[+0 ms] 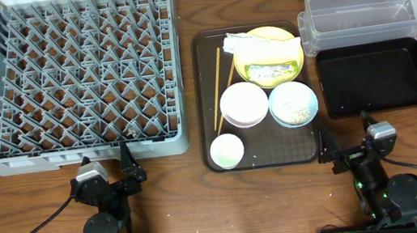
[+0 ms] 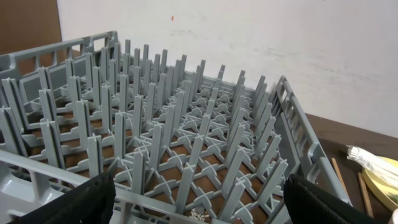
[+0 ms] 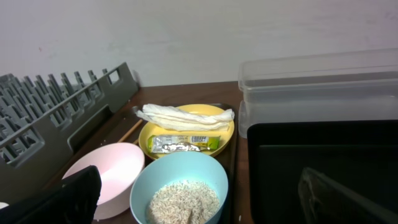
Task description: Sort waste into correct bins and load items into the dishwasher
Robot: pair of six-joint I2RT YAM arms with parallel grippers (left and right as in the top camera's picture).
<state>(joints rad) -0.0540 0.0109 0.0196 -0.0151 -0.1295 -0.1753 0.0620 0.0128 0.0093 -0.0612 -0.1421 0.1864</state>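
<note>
The grey dish rack [image 1: 76,78] stands at the left and fills the left wrist view [image 2: 186,124]. On the brown tray [image 1: 207,92] sit a yellow plate [image 1: 244,66] holding a white paper wrapper [image 1: 259,42] and a yellow-green packet [image 1: 271,69], a white bowl [image 1: 243,103], a light-blue bowl [image 1: 294,103] of rice [image 3: 183,200], a small white cup [image 1: 226,151] and chopsticks [image 1: 217,89]. The clear tub [image 1: 366,13] and black tray [image 1: 375,77] are at the right. My left gripper [image 1: 110,175] is open before the rack. My right gripper [image 1: 356,149] is open near the light-blue bowl.
A few rice grains lie inside the rack near its front edge [image 2: 200,215]. Bare wooden table lies along the front around both arm bases. A wall runs behind the rack and the tub.
</note>
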